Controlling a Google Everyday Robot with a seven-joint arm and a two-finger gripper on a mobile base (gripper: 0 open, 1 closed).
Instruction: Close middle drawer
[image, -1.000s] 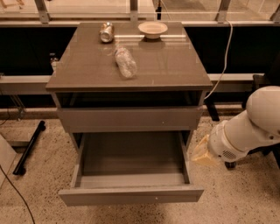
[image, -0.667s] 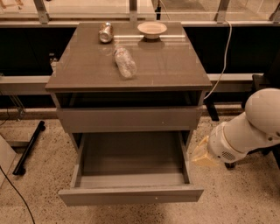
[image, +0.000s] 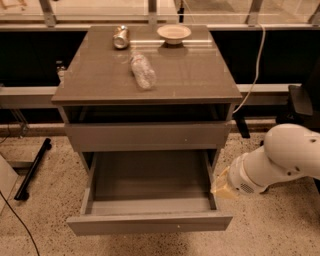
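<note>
The grey cabinet (image: 150, 75) stands in the middle of the view. Its middle drawer (image: 150, 222) is pulled far out, showing a deep, empty grey box, and its wide flat front faces me. The top drawer (image: 150, 135) above it sits nearly in, with a dark gap under the cabinet top. The lowest drawer is hidden under the open one. My gripper (image: 222, 185) is at the end of the white arm (image: 285, 160), low on the right, just beside the open drawer's right side wall.
On the cabinet top lie a clear plastic bottle (image: 142, 70), a metal can (image: 120, 36) and a pale bowl (image: 173, 33). A white cable (image: 257, 65) hangs at the right. A black stand leg (image: 32, 167) lies on the speckled floor at the left.
The white arm has dropped a little and the gripper has come slightly closer to the open drawer's right side. The drawer has not moved.
</note>
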